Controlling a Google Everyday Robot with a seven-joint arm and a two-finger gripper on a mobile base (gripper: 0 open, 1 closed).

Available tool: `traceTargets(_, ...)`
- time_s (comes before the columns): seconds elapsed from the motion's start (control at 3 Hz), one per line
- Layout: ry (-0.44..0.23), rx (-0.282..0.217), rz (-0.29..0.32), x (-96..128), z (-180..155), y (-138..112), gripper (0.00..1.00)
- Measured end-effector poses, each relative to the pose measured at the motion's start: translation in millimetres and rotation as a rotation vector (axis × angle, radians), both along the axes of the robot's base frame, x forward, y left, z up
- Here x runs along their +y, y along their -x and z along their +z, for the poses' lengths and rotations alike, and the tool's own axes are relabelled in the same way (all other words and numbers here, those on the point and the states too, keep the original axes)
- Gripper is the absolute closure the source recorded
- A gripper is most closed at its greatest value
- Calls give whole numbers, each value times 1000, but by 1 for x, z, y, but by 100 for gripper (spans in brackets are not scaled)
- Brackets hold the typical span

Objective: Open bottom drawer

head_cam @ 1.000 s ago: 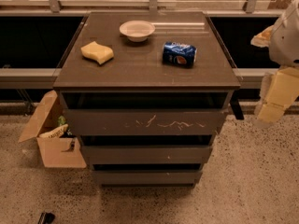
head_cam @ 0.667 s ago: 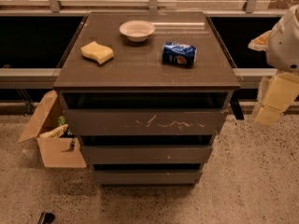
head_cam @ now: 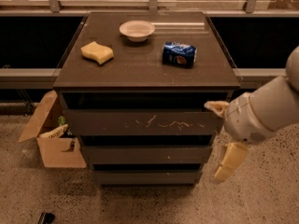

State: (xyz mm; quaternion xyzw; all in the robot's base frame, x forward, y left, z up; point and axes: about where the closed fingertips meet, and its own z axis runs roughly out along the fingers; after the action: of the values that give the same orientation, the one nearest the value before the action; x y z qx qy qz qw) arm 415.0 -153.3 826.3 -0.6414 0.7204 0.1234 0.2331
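Bottom drawer: lowest front under counter front edge, looks pushed in. Gripper spread wide, holding nothing, below front-right corner. Bowl near back edge, empty. Cardboard box on floor below left edge, packets inside.

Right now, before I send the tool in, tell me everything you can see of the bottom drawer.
The bottom drawer is the lowest and slimmest-looking of three fronts in the cabinet. It is dark grey-brown, wood by its look, flat and plain, with no handle or marks. It sits level just above the speckled floor, under the middle front, with a dark gap between them. It looks shut, and nothing touches it. The tool hangs to its right, higher up and apart from it.
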Motion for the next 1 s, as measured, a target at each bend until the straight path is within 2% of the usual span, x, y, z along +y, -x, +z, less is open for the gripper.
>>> traceTargets(0.33,-81,45,20,32,-55,16,0)
traceTargets(0.67,-85,52,19,36,-64,19,0)
traceTargets(1.0,-84,57,43,40,-72,23,0)
